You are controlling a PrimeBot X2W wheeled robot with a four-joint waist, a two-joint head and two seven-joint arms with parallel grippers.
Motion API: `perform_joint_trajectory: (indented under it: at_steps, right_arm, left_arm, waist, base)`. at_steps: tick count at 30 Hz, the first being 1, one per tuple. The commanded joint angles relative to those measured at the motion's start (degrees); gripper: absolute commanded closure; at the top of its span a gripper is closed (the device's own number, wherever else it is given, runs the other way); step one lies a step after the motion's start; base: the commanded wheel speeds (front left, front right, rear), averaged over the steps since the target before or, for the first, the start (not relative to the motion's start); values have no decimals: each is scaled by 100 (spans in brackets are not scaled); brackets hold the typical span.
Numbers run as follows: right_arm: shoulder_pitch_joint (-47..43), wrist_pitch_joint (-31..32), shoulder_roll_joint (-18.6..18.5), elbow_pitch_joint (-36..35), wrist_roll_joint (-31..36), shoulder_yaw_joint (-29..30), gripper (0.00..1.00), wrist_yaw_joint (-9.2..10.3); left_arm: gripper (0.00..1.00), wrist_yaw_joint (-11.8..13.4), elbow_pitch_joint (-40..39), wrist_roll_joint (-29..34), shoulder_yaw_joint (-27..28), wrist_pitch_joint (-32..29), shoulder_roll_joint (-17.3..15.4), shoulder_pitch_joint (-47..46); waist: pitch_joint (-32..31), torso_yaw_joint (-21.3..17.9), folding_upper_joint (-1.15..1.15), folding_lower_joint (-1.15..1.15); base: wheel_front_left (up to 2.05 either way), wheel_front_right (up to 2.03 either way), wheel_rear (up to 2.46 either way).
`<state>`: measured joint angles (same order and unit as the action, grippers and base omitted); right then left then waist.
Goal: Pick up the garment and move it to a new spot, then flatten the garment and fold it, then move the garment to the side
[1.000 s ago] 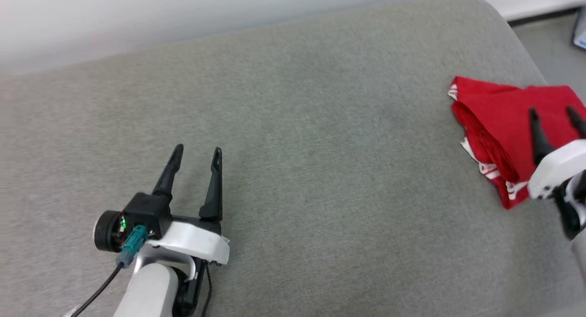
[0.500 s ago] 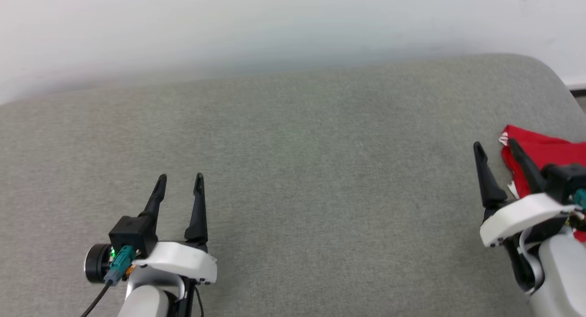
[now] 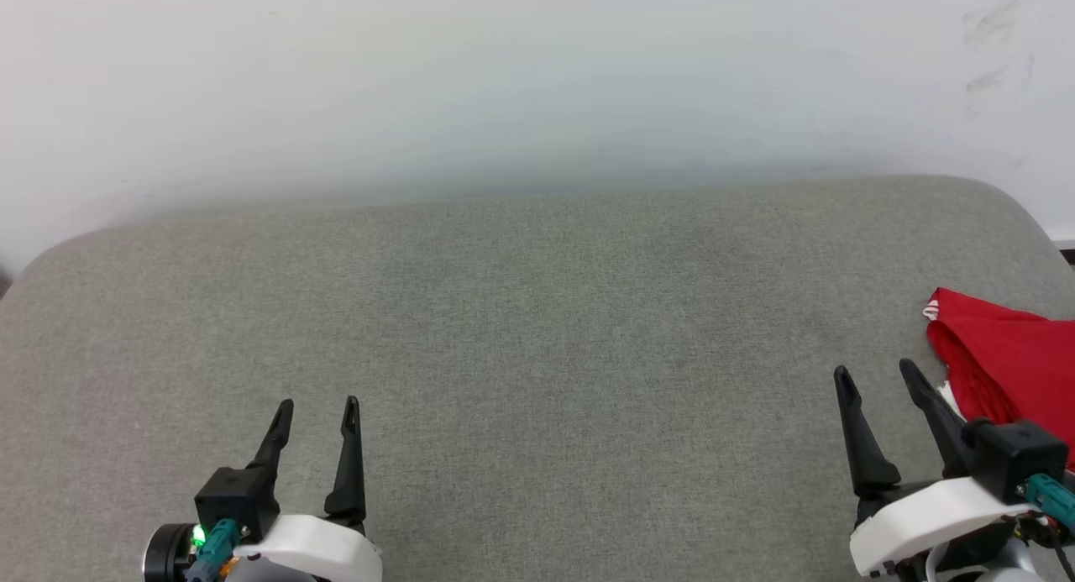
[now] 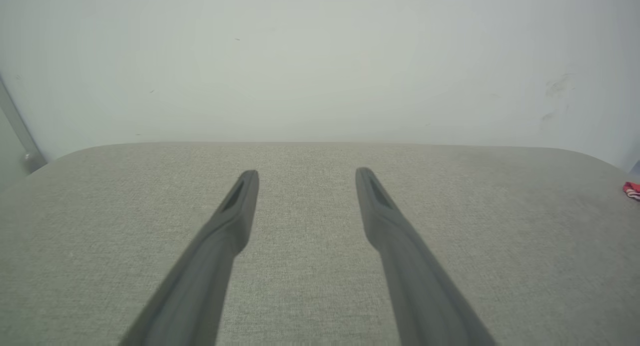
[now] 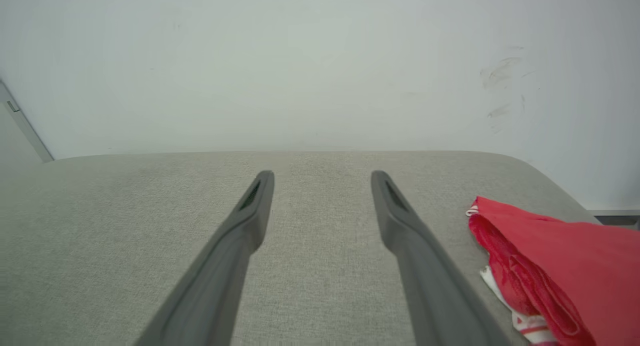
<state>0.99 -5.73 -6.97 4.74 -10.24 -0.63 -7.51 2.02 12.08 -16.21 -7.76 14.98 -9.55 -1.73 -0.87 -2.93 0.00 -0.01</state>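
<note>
The red garment (image 3: pixel 1012 364) lies folded at the far right edge of the grey cushion (image 3: pixel 537 330), its plain red side up, with a bit of red-white striped trim at its corner. In the right wrist view the garment (image 5: pixel 560 266) shows layered folds and white fabric underneath, just right of my fingers. My right gripper (image 3: pixel 873 376) is open and empty, a little left of the garment, apart from it. My left gripper (image 3: pixel 317 407) is open and empty at the lower left, over bare cushion. A sliver of the garment (image 4: pixel 632 190) shows at the left wrist view's right edge.
A pale wall (image 3: pixel 537 78) rises right behind the cushion, with faint scuff marks at the upper right. The cushion's rounded corners fall away at the far left and far right. A dark strip of floor edge (image 3: pixel 1065 248) shows beyond the right corner.
The head camera has turned left and tilted up, so more wall shows. My right gripper has come off the garment and now stands left of it; both grippers sit lower in view.
</note>
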Motion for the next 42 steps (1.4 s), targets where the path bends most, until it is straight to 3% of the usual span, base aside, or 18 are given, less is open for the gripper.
perform_joint_trajectory:
  at_steps: [1,20,21,24,42]
  right_arm:
    - [-140,69,57,-143,35,18,0,4]
    - [-267,190,91,-369,84,10,0,4]
    - [-239,218,111,-362,77,9,100,0]
    - [-279,231,131,-195,49,3,100,0]
    - [-82,455,193,47,-1791,166,100,1]
  left_arm:
    - [0,-19,-38,48,-18,27,17,58]
    - [0,-70,-72,124,-63,26,49,-25]
    - [100,-54,-55,84,-68,-4,59,31]
    - [100,-55,106,54,-88,-38,110,105]
    - [100,-255,124,-1649,260,-515,232,-38]
  waist:
    - [-14,6,0,1]
    - [-11,85,0,1]
    - [-11,86,0,1]
    - [-11,88,0,1]
    - [5,116,0,1]
  base:
    - [0,0,0]
    - [0,0,0]
    - [0,0,0]
    - [0,0,0]
    - [0,0,0]
